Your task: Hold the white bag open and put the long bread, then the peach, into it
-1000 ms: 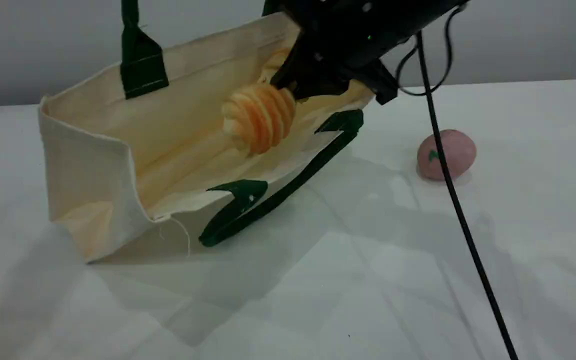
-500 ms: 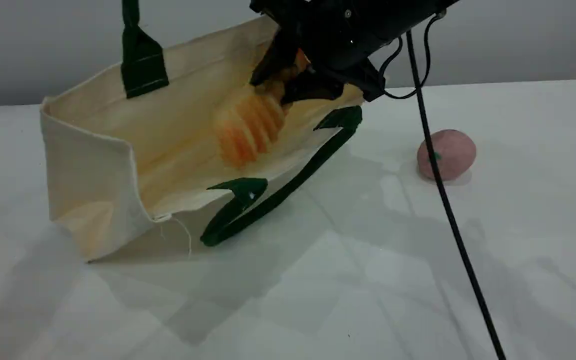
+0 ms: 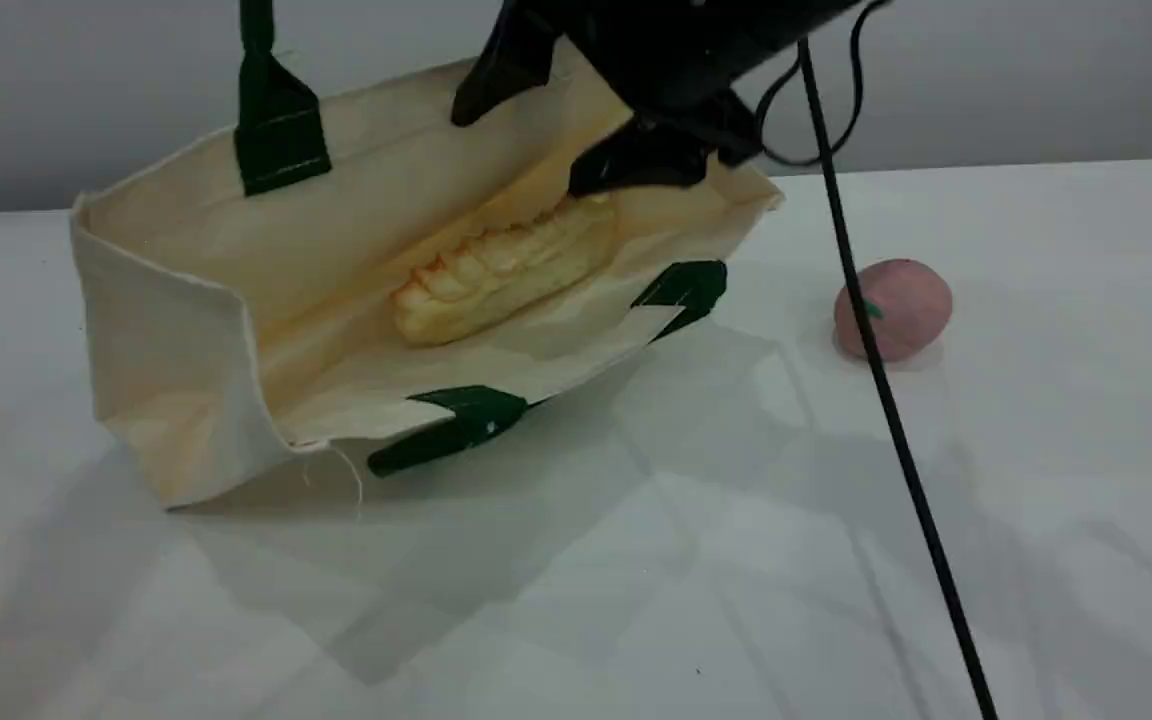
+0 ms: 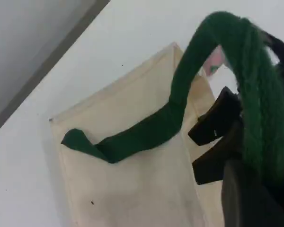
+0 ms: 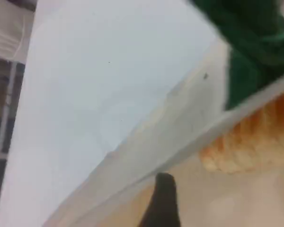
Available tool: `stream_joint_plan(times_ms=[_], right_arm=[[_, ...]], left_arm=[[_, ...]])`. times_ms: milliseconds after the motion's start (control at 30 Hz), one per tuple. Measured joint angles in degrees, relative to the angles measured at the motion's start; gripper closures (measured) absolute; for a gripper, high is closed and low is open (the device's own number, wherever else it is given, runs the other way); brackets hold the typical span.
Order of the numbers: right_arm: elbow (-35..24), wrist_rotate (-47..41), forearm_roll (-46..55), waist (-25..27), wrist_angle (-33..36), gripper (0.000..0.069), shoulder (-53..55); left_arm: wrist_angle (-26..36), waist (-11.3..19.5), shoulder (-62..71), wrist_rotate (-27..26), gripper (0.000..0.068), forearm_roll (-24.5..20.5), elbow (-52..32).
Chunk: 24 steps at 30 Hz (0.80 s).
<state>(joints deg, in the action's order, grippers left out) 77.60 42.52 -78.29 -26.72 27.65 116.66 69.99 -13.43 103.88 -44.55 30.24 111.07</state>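
In the scene view, the white bag (image 3: 176, 300) lies on its side at left of centre on the table (image 3: 636, 560), its mouth gaping toward the camera. The long bread (image 3: 506, 272) rests inside it, on the lower wall. One green strap handle (image 3: 258, 110) runs taut up out of the top edge. The right gripper (image 3: 566, 125) hangs at top centre just above the loaf, jaws spread wide and holding nothing. The peach (image 3: 894, 308) sits on the table at right, well apart from the bag, behind a black cable (image 3: 886, 400).

In the left wrist view, the left gripper (image 4: 255, 189), at lower right, is closed on the green strap, which loops over it and lifts the bag's upper wall.

In the right wrist view, one dark fingertip (image 5: 163, 203) shows at the bottom edge over the bag's rim, with the orange loaf at right.
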Motion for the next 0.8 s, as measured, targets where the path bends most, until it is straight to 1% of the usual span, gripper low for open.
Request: stream_joint_plan(times_ms=[67, 167, 300, 433, 633, 800], right_arm=[[0.00, 1.55, 1.80, 0.37, 0.10, 0.0111, -1.40], [0.00, 1.68, 6.10, 1.49, 1.55, 0.0114, -3.88], [0.00, -0.83, 13.14, 4.40, 3.42, 0.0114, -7.44], [0.00, -7.16, 22.47, 8.29, 6.02, 0.0114, -10.11], [0.00, -18.67, 40.14, 14.60, 7.87, 0.0114, -10.09], [0.00, -27.88, 55.68, 14.67, 7.60, 0.0114, -8.72]], left_arm=[[0.00, 0.00, 0.00, 0.00, 0.0593, -0.10, 0.00], [0.00, 0.00, 0.00, 0.00, 0.0593, -0.17, 0.00], [0.00, 0.00, 0.00, 0.00, 0.0593, -0.24, 0.00], [0.00, 0.00, 0.00, 0.00, 0.0593, -0.24, 0.00], [0.00, 0.00, 0.00, 0.00, 0.0593, -0.24, 0.00], [0.00, 0.00, 0.00, 0.05, 0.0593, -0.24, 0.00]])
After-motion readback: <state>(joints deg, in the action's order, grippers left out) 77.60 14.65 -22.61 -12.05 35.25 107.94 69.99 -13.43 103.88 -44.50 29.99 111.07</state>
